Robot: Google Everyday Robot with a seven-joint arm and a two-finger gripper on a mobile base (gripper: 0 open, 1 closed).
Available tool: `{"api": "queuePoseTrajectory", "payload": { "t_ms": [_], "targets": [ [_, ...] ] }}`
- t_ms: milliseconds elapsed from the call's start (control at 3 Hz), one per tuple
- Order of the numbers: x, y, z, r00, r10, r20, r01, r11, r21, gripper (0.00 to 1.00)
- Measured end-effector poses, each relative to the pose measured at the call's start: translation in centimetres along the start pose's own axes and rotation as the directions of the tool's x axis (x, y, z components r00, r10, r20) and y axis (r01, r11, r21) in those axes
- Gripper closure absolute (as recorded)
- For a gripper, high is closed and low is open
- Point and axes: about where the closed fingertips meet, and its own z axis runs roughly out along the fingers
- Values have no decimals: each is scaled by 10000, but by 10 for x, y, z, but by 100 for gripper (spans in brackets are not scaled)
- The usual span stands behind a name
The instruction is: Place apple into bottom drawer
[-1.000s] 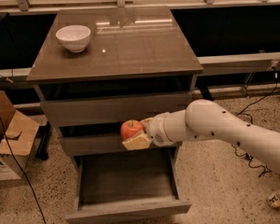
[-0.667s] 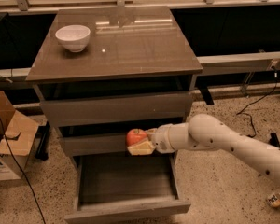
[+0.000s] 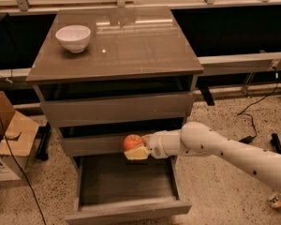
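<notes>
One small round red-orange apple [image 3: 133, 141] rests in the gripper [image 3: 136, 148], seemingly clamped between its pale fingers [image 3: 137, 154], over the pulled-out grey-brown wood-grain bottom drawer [image 3: 131, 212].

Pincer [image 3: 138, 150] grips red apple [image 3: 132, 141] over the open bottom drawer [image 3: 126, 185].

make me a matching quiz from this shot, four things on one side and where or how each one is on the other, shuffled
Things
1 apple
2 white bowl
3 bottom drawer
4 cardboard box

Place or state
a on the floor beside the cabinet
b pulled open
c held in the gripper, above the open drawer
d on the cabinet top, near a rear corner

Pairs: 1-c, 2-d, 3-b, 4-a
</notes>
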Motion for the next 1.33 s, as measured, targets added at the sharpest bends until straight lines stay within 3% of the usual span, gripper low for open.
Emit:
{"api": "queuePoseTrajectory", "payload": {
  "t_ms": [333,667,1000,1333],
  "targets": [
    [29,-16,42,9981,83,-613,-62,9994,354,100],
    [73,-38,94,9941,552,-938,-526,9982,301,100],
    [110,-53,118,9880,1293,-849,-1260,9911,435,100],
    [169,-75,151,9601,2772,-373,-2749,9599,554,100]
  ]
}}
